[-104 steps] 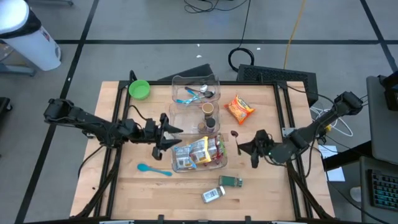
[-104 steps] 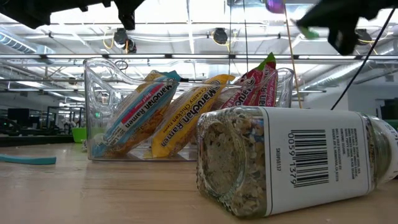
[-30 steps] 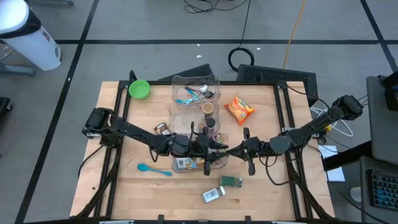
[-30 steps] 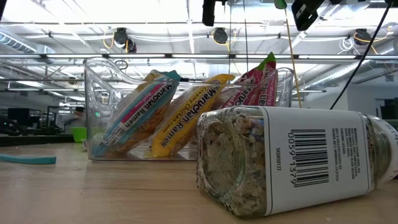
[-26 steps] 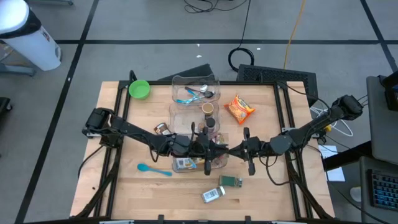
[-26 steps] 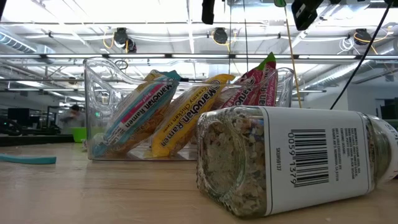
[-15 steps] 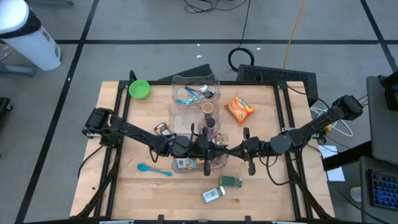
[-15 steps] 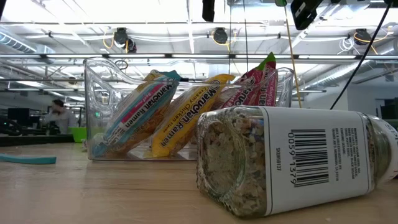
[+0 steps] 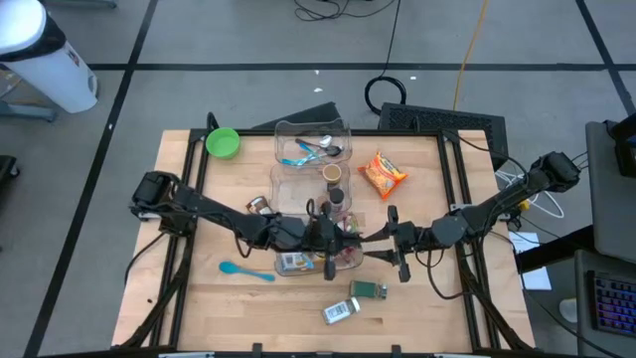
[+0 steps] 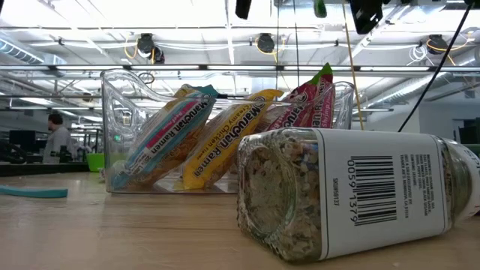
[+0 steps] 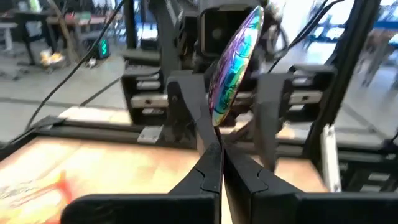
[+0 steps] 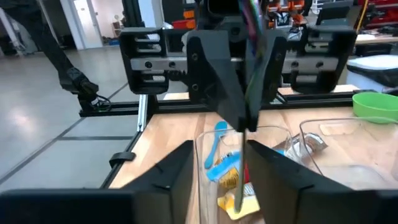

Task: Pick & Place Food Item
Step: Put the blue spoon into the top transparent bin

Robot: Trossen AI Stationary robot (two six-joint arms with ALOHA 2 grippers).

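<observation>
Handover above the front bin (image 9: 320,261): left tool (image 11: 217,158) is pinched tight on the handle of a shiny spoon, held upright over the bin. Right tool (image 12: 242,134) faces it, fingers parted a little on either side of the spoon's handle, no firm grip visible. Judgement: right should back straight off without brushing the spoon; left should hold its pinch until clear, then carry the spoon to the back bin with the other utensils before releasing. Count: three clear bins in a row, three ramen packs in the front bin, one orange bag (image 9: 382,172), two jars (image 9: 340,311) lying on the counter (image 9: 248,308), one green bowl (image 9: 223,142), one blue spoon (image 9: 245,270).
</observation>
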